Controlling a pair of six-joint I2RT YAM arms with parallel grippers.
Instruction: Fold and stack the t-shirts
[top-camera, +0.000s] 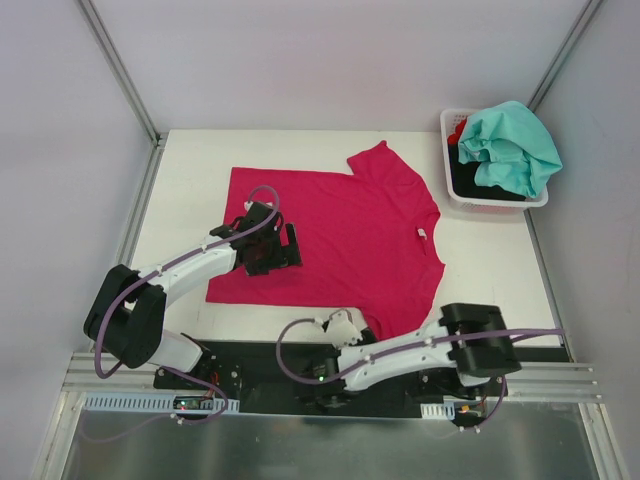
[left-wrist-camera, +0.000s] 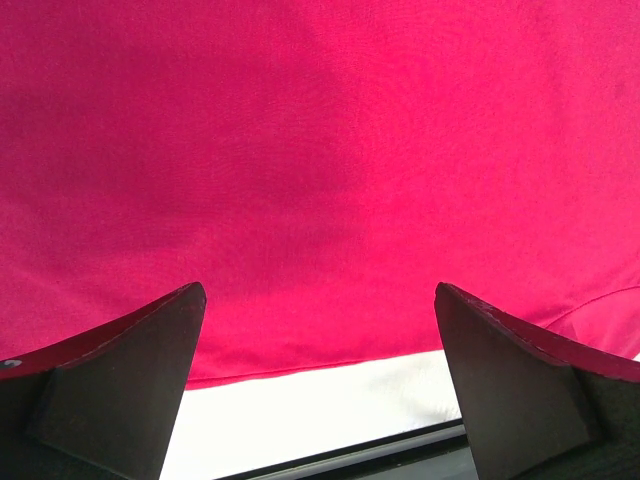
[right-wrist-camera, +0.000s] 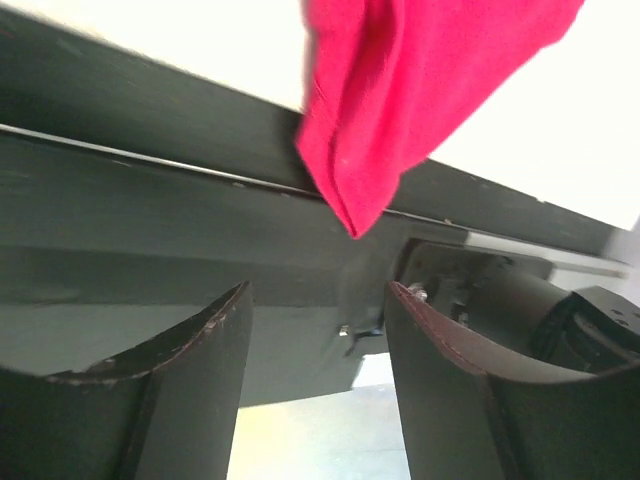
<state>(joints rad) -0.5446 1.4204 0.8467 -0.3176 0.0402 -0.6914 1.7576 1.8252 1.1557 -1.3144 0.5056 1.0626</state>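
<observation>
place: robot lab cell | evidence: white enclosure walls (top-camera: 300, 60), aluminium rails (top-camera: 120, 70)

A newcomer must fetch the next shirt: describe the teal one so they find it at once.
At the far right corner of the white table stands a white plastic basket. The teal-mint t-shirt lies crumpled on top, spilling over the rim. It alone is pale green: beneath it lie a black shirt and a red shirt, and the magenta shirt is spread on the table.

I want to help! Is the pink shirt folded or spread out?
Spread out. The pink shirt lies flat on the table, both sleeves out, one drooping over the near edge.
</observation>
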